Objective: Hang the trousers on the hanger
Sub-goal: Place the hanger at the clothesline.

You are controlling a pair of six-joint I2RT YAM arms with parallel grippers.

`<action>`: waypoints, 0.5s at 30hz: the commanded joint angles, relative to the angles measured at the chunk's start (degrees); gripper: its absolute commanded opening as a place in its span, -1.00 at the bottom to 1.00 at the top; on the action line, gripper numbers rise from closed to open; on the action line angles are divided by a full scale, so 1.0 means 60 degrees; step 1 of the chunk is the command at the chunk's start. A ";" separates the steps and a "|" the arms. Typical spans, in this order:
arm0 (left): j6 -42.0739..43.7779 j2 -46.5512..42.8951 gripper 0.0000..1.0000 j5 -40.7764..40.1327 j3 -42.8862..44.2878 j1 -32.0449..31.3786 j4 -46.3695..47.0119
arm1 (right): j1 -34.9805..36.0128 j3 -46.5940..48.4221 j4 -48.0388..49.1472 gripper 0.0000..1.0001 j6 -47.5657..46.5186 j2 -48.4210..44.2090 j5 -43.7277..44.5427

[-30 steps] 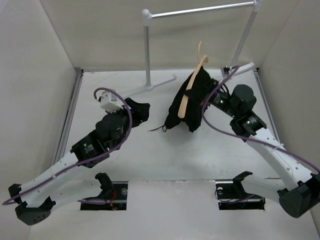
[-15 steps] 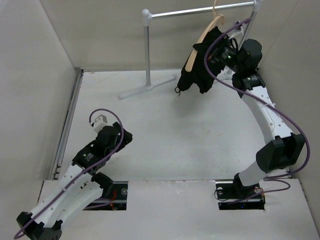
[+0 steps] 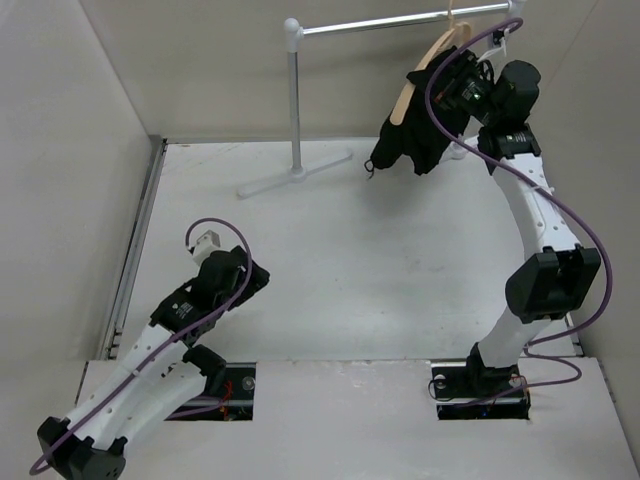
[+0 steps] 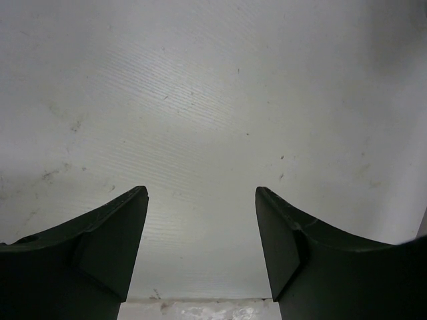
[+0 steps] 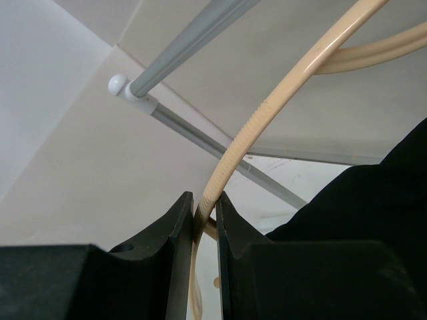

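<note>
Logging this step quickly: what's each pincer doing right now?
Left pincer: open, holding nothing.
Right pincer: shut on the wooden hanger carrying the black trousers.

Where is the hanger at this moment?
In the top view the hanger is at the far right, up in the air just under the rail, with the trousers draped over it. The right gripper is shut on it.
</note>
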 commanded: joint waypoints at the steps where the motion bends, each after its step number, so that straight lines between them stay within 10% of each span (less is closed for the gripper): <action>1: -0.0047 0.0165 0.27 0.0143 -0.0059 0.0069 0.0499 | -0.0169 0.0897 0.1289 -1.00 -0.0292 -0.0132 -0.0361; 15: -0.0076 0.0268 0.27 0.0143 -0.0088 0.0259 0.0631 | -0.0712 0.0737 0.1260 -1.00 -0.0146 0.0601 -0.0610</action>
